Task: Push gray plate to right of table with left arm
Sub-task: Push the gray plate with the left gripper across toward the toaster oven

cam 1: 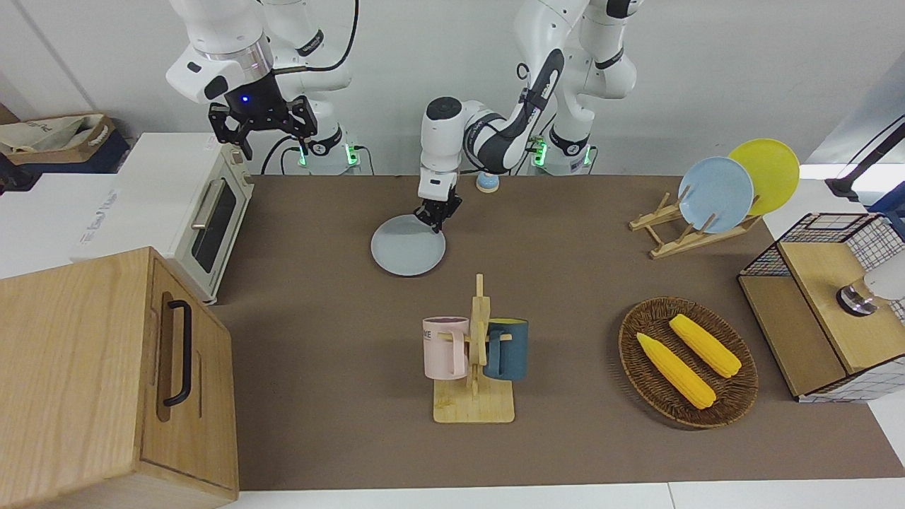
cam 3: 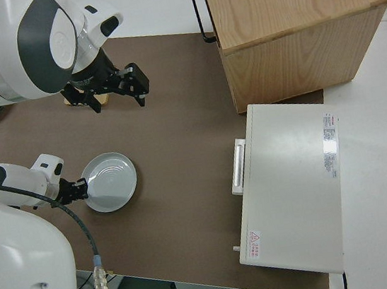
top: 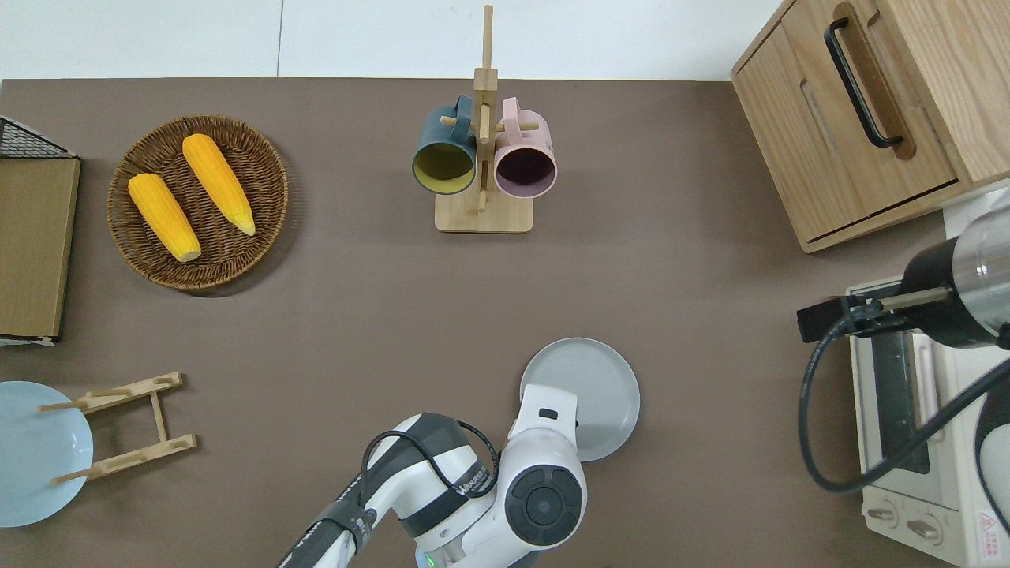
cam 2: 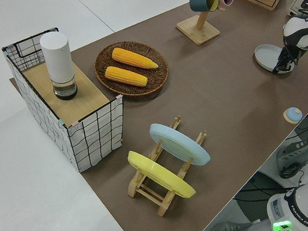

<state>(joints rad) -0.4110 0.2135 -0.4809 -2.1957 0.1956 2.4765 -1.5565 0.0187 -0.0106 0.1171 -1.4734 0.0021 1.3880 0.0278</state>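
Observation:
The gray plate (cam 1: 409, 254) lies flat on the brown table (cam 1: 318, 318), nearer to the robots than the mug rack and toward the right arm's end of it. It also shows in the overhead view (top: 592, 390), the left side view (cam 2: 268, 54) and the right side view (cam 3: 111, 181). My left gripper (cam 1: 433, 218) is down at the plate's rim, on the edge nearest the robots and toward the left arm's end (cam 3: 78, 191). In the overhead view the wrist hides it. My right gripper (cam 1: 272, 134) is open and parked.
A wooden mug rack (cam 1: 474, 353) holds a pink and a dark blue mug. A toaster oven (cam 1: 205, 212) and a wooden cabinet (cam 1: 106, 382) stand at the right arm's end. A corn basket (cam 1: 687, 362), a plate rack (cam 1: 714, 194) and a wire shelf (cam 1: 827, 304) stand at the left arm's end.

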